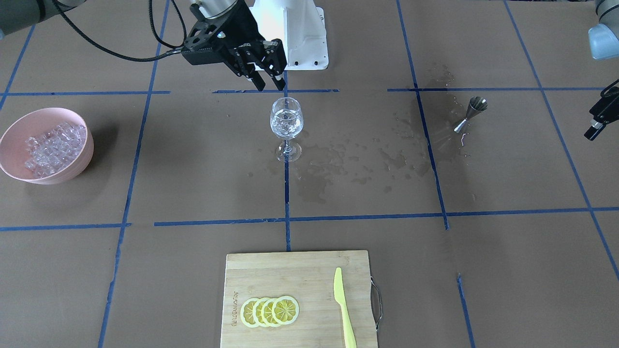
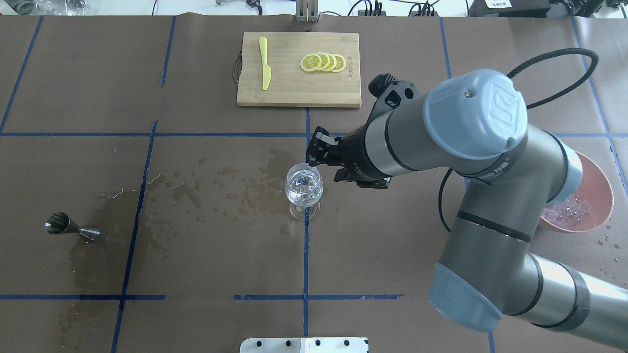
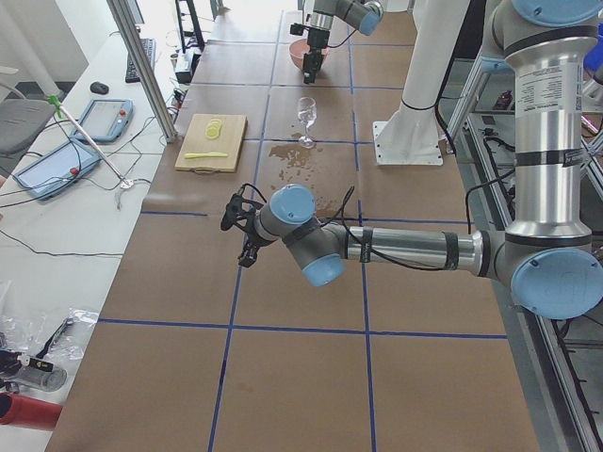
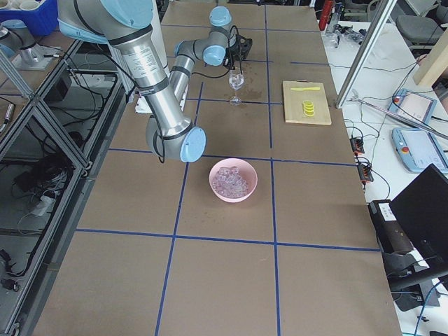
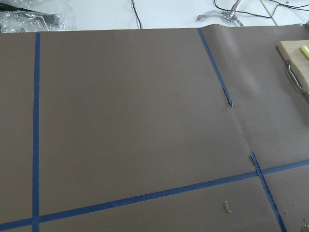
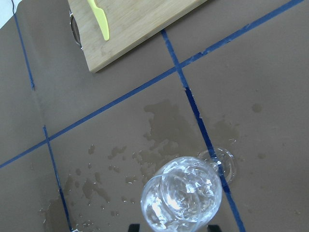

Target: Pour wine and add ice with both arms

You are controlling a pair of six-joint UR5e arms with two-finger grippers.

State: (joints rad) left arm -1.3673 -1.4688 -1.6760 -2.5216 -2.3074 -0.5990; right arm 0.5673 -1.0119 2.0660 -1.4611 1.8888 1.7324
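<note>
A clear wine glass [image 1: 286, 121] stands upright at the table's middle. It holds ice cubes [image 2: 304, 185] and a little clear wine. It also fills the bottom of the right wrist view [image 6: 181, 195]. My right gripper [image 1: 268, 84] hovers just above and behind the glass rim, open and empty; in the overhead view it [image 2: 314, 153] sits at the glass's far right rim. A pink bowl [image 1: 72, 118] of ice cubes [image 1: 53, 147] stands on my right side. My left gripper [image 1: 596, 121] is raised at the table's left end; its fingers do not show clearly.
A steel jigger [image 1: 470, 113] lies on its side on my left among wet stains [image 1: 338, 164]. A wooden cutting board [image 1: 297, 270] with lemon slices [image 1: 271, 311] and a yellow knife [image 1: 344, 309] lies at the far edge. The white pedestal [image 1: 300, 34] stands behind the glass.
</note>
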